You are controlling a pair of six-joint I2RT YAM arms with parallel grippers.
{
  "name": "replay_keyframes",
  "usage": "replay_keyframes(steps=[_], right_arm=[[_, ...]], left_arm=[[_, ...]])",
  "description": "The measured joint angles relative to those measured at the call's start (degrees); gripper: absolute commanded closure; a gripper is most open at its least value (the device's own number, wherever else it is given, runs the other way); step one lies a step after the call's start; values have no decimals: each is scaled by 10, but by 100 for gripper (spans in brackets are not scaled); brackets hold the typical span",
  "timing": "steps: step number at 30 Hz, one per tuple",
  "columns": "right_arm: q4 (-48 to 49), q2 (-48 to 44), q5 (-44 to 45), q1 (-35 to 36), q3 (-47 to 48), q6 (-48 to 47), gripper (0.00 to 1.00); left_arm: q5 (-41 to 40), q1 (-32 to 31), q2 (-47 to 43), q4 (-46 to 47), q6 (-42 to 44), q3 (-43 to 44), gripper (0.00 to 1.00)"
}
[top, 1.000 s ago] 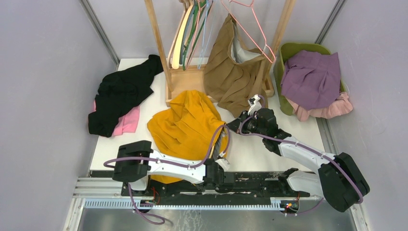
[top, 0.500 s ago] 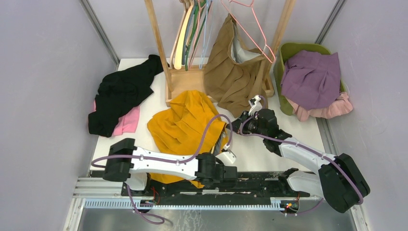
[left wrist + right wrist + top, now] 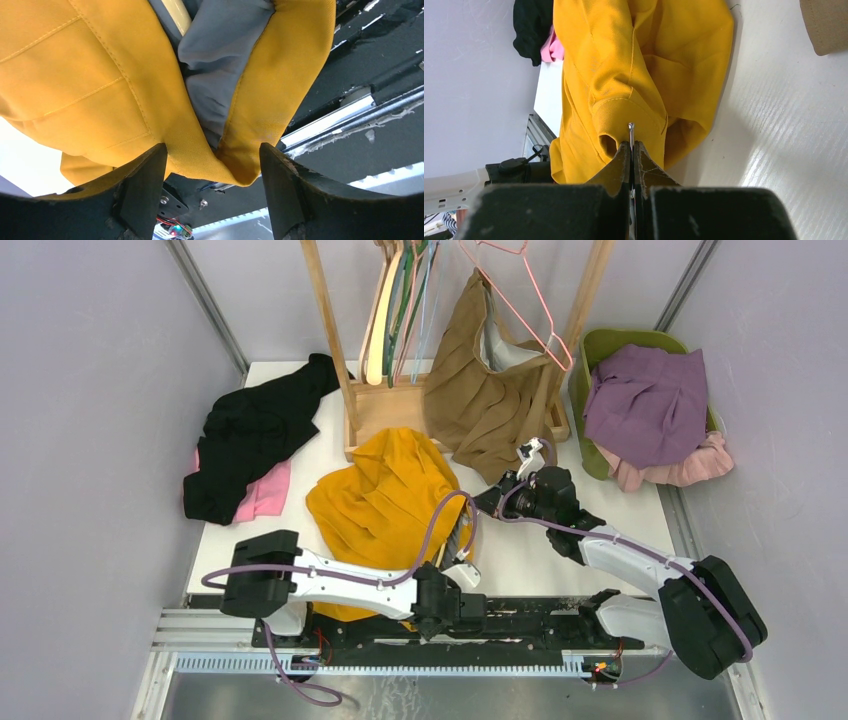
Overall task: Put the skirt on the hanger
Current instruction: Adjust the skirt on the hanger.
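A thin wire [image 3: 631,131] is pinched by the right gripper [image 3: 631,145]; the yellow skirt [image 3: 385,495] must next be grabbed by the spread left gripper [image 3: 212,150].

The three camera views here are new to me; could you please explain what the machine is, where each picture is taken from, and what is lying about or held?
The machine is two robot arms bolted to the near edge of a white table. The overhead picture looks down on the left arm and the right arm. The other two pictures come from wrist cameras, so each shows its own fingers.

On the table lie a yellow skirt, a black garment over a pink one, and a wooden rack with hangers and a brown garment. At the right is a green basket of purple cloth.

The left gripper is open, with the skirt's waistband between its fingers, unclamped. The right gripper is shut on a thin wire; I cannot tell what the wire belongs to.
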Motion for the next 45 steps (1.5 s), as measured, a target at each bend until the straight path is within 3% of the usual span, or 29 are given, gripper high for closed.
replay_keyframes(steps=[7, 9, 11, 12, 19, 24, 31, 39, 45], right_arm=[[2, 0, 0, 0, -1, 0, 99], [3, 0, 0, 0, -1, 0, 99], [6, 0, 0, 0, -3, 0, 99], [7, 0, 0, 0, -4, 0, 99], [10, -1, -1, -2, -7, 1, 99], [3, -8, -2, -2, -7, 0, 99], [-14, -16, -5, -3, -2, 0, 99], [-21, -16, -5, -3, 1, 2, 99], [-29, -18, -7, -3, 4, 2, 99]], left_arm=[[-1, 5, 29, 8, -13, -5, 72], [-2, 7, 33, 7, -16, -5, 76], [-4, 9, 36, 3, -17, -4, 95], [-5, 9, 36, 0, -19, -3, 96], [-20, 14, 36, -28, -21, 44, 97], [-20, 37, 24, -39, -3, 139, 97], [-1, 96, 9, -39, 69, 292, 97], [25, 172, 9, 3, 133, 359, 96], [46, 193, 3, 7, 144, 342, 65]])
